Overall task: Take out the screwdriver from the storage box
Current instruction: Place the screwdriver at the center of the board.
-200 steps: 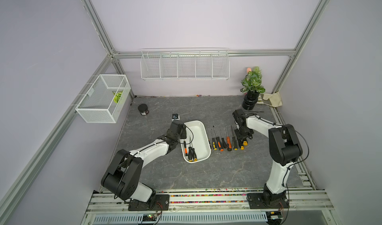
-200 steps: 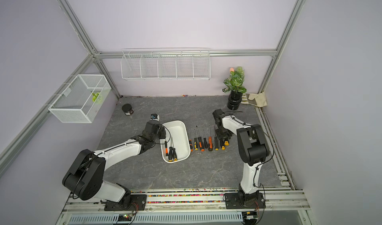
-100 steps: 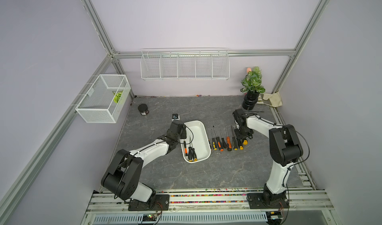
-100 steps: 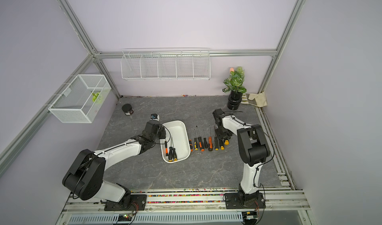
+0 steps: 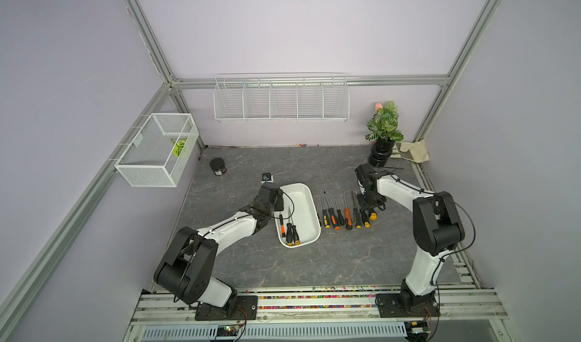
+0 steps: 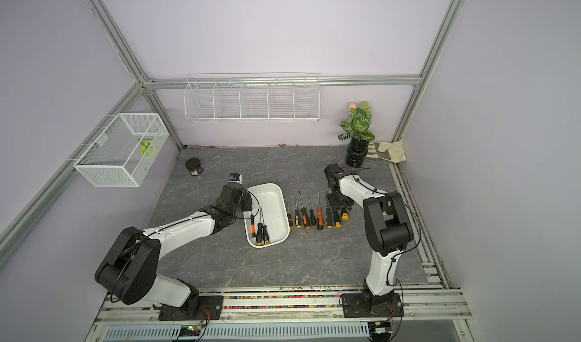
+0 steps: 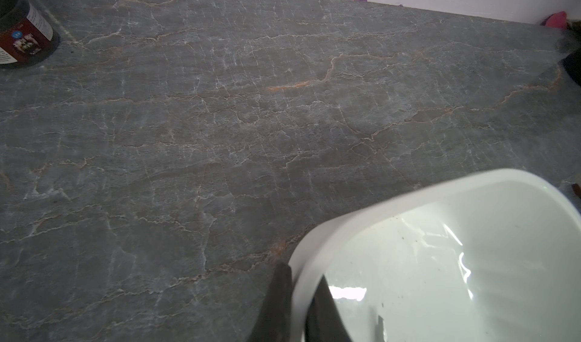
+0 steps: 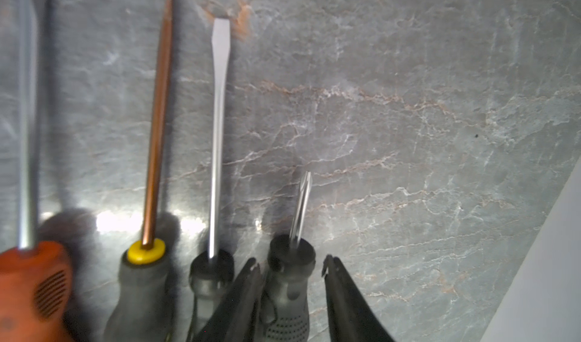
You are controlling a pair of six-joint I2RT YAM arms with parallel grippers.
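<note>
Honestly not much has visibly moved since a second ago: in both top views the right arm has shifted a little to the right, while the left arm and the box sit right where they were.

The left fingers (image 7: 276, 299) are pinching the side wall of the storage box (image 5: 301, 195), one finger outside the wall and one inside, at the box's left edge. The box is the white tub sitting on the table (image 5: 314, 268) roughly in the middle, between the two arms. Three screwdrivers in the box (image 5: 289, 230) are lying at its near end with the handles toward the robot, so those aren't out yet.

The right fingers (image 8: 239, 293) are down at the far right end of the row of screwdrivers (image 5: 339, 217) laid out on the table just right of the box. They're spread apart on either side of the short screwdriver (image 8: 287, 290), the stubby cross-tip one with the dark handle. There's a clear gap on one side, and I can't tell whether the other finger touches the handle. The short one lies flat on the table like its neighbours.
</note>
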